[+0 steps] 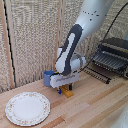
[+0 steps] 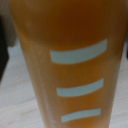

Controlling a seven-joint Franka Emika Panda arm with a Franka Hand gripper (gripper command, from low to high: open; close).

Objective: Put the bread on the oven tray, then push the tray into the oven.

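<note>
Currently the clamp (image 1: 65, 89) sits low over the bread (image 1: 67, 92) on the wooden table (image 1: 95, 105), beside a blue cup (image 1: 48, 77). Jaw closure is only just starting, the jaws still wide open. Step: grasping. Next move requires lifting toward the oven pan (image 1: 107, 60) at the oven (image 1: 117, 47).

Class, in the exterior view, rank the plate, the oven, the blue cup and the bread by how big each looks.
1. Plate and oven: similar, and the plate sits nearer the camera, so unranked.
2. Blue cup, partly hidden.
3. Bread, smallest, under the hand.
</note>
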